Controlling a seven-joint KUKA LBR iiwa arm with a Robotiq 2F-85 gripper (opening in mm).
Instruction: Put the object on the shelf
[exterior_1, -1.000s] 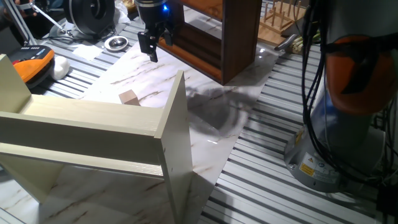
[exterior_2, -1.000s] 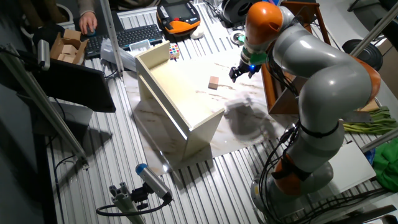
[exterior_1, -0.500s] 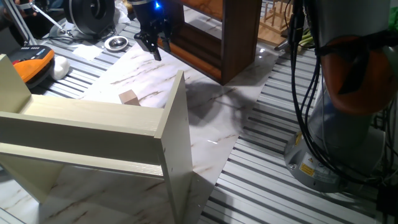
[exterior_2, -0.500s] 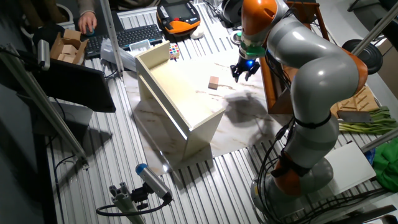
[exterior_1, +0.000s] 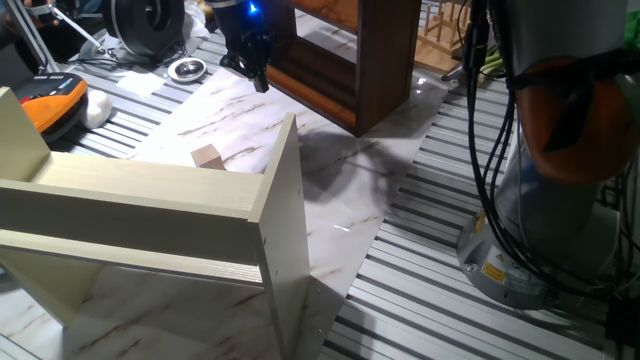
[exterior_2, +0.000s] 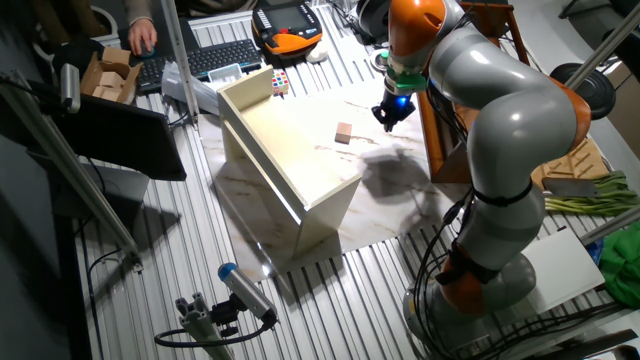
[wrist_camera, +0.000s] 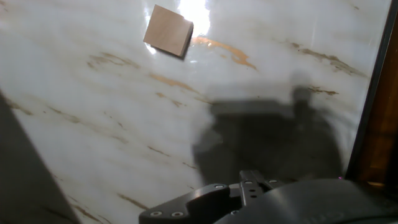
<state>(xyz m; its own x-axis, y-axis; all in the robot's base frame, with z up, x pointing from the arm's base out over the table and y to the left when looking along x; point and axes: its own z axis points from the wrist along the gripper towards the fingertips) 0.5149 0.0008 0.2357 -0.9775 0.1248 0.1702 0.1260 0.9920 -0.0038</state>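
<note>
Meanwhile, cube (untouched) sits on marble.

One fixed view looks low across the marble surface from behind the cream shelf; the other looks down from high. The hand view faces the surface closely. All share the cube.

Cube lies on marble sheet, just beside back wall of pale shelf unit. Gripper hangs above the sheet, apart from cube, close in front of dark shelf. In hand view, cube lies ahead at upper left. White lump lies beside orange pendant at left. Keyboard lies beyond the unit.
</note>
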